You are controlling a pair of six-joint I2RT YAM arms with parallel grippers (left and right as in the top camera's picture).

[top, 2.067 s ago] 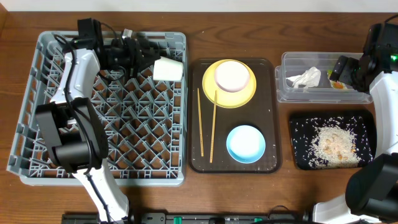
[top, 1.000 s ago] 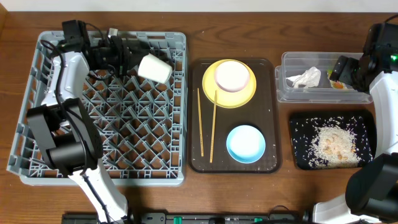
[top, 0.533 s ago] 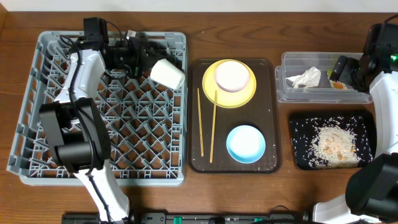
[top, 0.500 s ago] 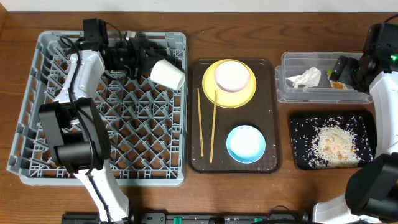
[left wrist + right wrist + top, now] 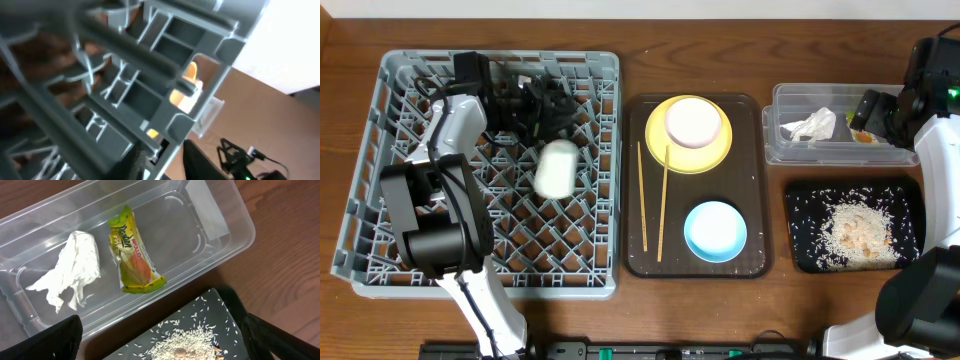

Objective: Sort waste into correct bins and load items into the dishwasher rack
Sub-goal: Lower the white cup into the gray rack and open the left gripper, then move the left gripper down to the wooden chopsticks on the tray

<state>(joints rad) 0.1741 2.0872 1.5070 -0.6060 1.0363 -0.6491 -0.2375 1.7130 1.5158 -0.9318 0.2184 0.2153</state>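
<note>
The small white cup (image 5: pixel 556 168) is falling onto the pegs of the grey dishwasher rack (image 5: pixel 380 230), apart from my left gripper (image 5: pixel 552 108), which is open and empty at the rack's far side. The left wrist view is blurred and shows only rack lattice (image 5: pixel 150 75) between the fingers (image 5: pixel 137 160). My right gripper (image 5: pixel 875 110) is open above the clear tub (image 5: pixel 220 210), which holds the white napkin (image 5: pixel 75 265) and the yellow-green wrapper (image 5: pixel 132 250). Rice (image 5: pixel 190 342) lies in the black tray (image 5: pixel 220 310).
The brown serving tray (image 5: pixel 750 130) holds the yellow plate (image 5: pixel 660 140) with the pink bowl (image 5: pixel 693 122) on it, the blue bowl (image 5: pixel 715 230) and two chopsticks (image 5: pixel 642 195). The clear tub (image 5: pixel 820 150) and the black tray (image 5: pixel 800 200) stand at the right.
The cup was held at the left gripper's tip near the rack's far right corner. It now falls free onto the rack. The right arm has not moved.
</note>
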